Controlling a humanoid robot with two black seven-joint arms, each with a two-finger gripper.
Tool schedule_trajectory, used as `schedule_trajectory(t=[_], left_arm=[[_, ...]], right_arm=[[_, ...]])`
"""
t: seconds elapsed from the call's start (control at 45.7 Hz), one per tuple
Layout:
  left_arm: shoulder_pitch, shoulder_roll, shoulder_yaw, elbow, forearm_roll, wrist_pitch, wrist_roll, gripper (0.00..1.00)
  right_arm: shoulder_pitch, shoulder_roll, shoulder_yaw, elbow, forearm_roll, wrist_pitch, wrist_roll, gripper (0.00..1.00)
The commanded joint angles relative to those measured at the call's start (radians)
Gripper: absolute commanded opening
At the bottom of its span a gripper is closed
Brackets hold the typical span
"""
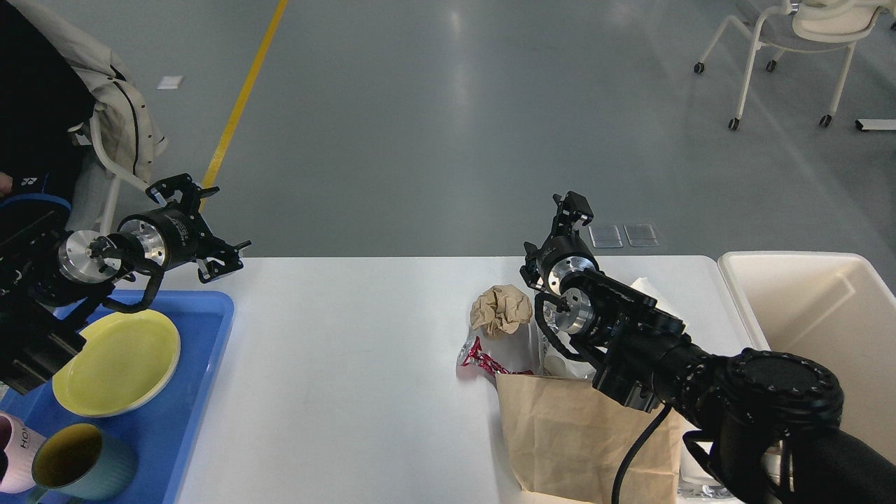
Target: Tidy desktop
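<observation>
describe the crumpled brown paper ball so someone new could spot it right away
On the white desktop, look right of centre, beside the right gripper. The paper ball sits just beyond the flat brown paper bag and a red wrapper. It alone is scrunched into a tan wad.

Tray (210, 329) at desktop's (350, 378) left edge, bin (805, 294) beside its right.

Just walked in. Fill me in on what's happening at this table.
A two-armed robot is tidying the desktop. Neither hand holds anything: the left hand hovers open above the blue tray with a yellow plate and mugs, the right hand is raised over a litter pile. A crumpled paper ball, a red wrapper and a brown paper bag still lie there, beside the cream bin.
</observation>
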State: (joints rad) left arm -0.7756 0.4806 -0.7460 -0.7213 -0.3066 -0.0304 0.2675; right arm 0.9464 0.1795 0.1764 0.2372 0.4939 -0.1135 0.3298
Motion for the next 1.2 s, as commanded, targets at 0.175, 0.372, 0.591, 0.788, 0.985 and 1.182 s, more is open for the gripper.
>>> schedule_trajectory(t=[0.175, 0.372, 0.591, 0.788, 0.985, 1.182], left_arm=[[0.18, -0.228, -0.455, 0.028, 0.009, -0.016, -0.22, 0.96], [0.185, -0.235, -0.455, 0.103, 0.011, -0.155, -0.217, 0.97], [0.216, -0.244, -0.455, 0.152, 0.012, -0.321, -0.235, 0.97], [0.28, -0.243, -0.455, 0.152, 0.014, -0.482, -0.26, 0.97], [0.292, -0.247, -0.455, 0.152, 0.012, -0.513, -0.298, 0.97], [0.306, -0.257, -0.457, 0.152, 0.014, -0.546, -0.312, 0.97]], right_arm=[[-0.001, 0.0, 0.0, 0.001, 0.0, 0.0, 0.0, 1.0], [0.0, 0.0, 0.0, 0.001, 0.0, 0.0, 0.0, 1.0], [0.0, 0.0, 0.0, 0.001, 0.0, 0.0, 0.0, 1.0], [-0.001, 0.0, 0.0, 0.001, 0.0, 0.0, 0.0, 1.0], [0.0, 0.0, 0.0, 0.001, 0.0, 0.0, 0.0, 1.0], [0.0, 0.0, 0.0, -0.001, 0.0, 0.0, 0.0, 1.0]])
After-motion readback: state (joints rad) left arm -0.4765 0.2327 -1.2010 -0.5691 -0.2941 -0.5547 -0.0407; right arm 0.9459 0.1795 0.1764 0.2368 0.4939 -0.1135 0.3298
